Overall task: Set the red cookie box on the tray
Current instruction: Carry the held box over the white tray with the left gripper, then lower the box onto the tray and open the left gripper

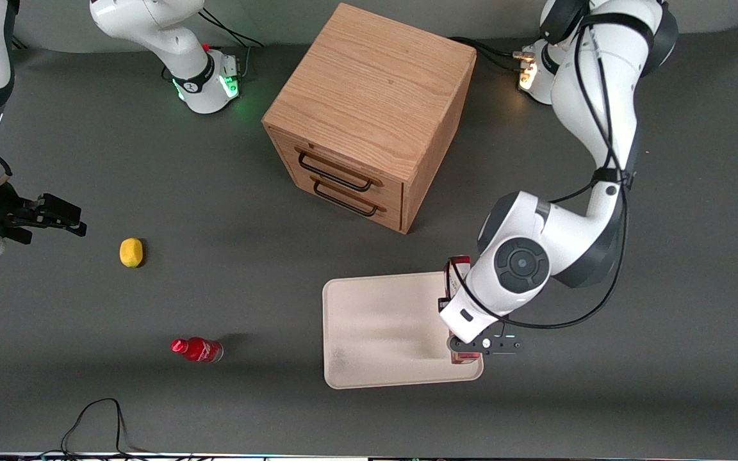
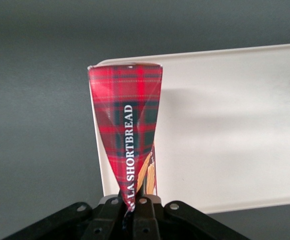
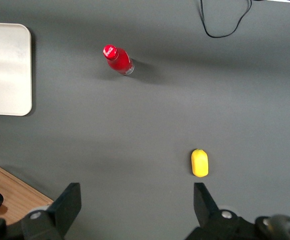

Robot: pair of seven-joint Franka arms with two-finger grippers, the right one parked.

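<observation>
The left arm's gripper hangs over the edge of the tray that lies toward the working arm's end of the table, its fingers clamped together on the red cookie box. In the front view the arm's wrist covers most of the box; only a dark-red end shows above the wrist, with another sliver under the gripper near the tray's corner.

The left wrist view fills that gap. There the box runs straight out from between the fingers, its red tartan face lettered "SHORTBREAD", with the tray's cream surface beneath and beside it. The box's outer end reaches the tray's rounded corner. Whether the box touches the tray cannot be told from either view.

The right wrist view shows what the gripper's own camera does not: a small red bottle and a yellow object, both well apart from the gripper toward the parked arm's end of the table. The front view adds a wooden drawer cabinet, farther from the front camera than the gripper.
</observation>
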